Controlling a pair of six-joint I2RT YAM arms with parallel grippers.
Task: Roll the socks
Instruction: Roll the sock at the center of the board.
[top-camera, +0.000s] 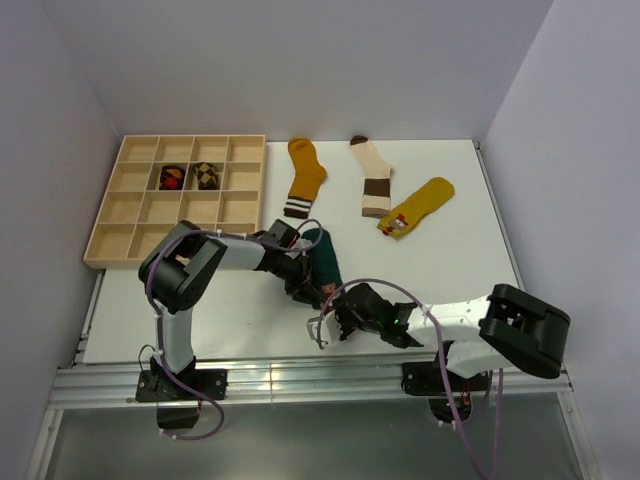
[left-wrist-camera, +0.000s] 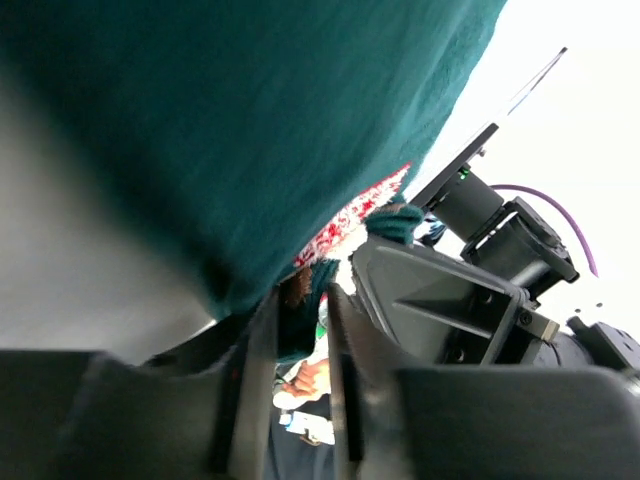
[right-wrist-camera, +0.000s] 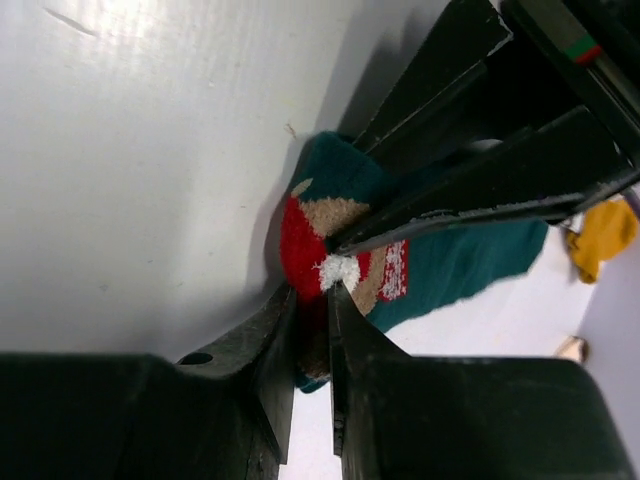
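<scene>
On the table (top-camera: 240, 322) lies a teal sock (top-camera: 323, 254), red-patched.

Teal fabric sock with red-and-cream end (top-camera: 323, 258): near centre, unrolled. Mustard striped-cuff sock (top-camera: 303, 175), cream brown-banded sock (top-camera: 372, 177), yellow red-marked sock (top-camera: 418, 208): flat, far side. Two rolled sock bundles (top-camera: 190, 177): neighbouring cells of wooden tray (top-camera: 110, 215).

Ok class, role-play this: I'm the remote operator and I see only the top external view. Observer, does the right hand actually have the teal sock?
Observer: Yes. The right wrist view shows the right hand pinching the teal sock at its end.
Operator: Is that end plain teal?
Observer: No, it carries a red, tan and white pattern.
Operator: And the left hand?
Observer: In its own wrist view, the left hand has sock fabric between its fingers as well.
</scene>
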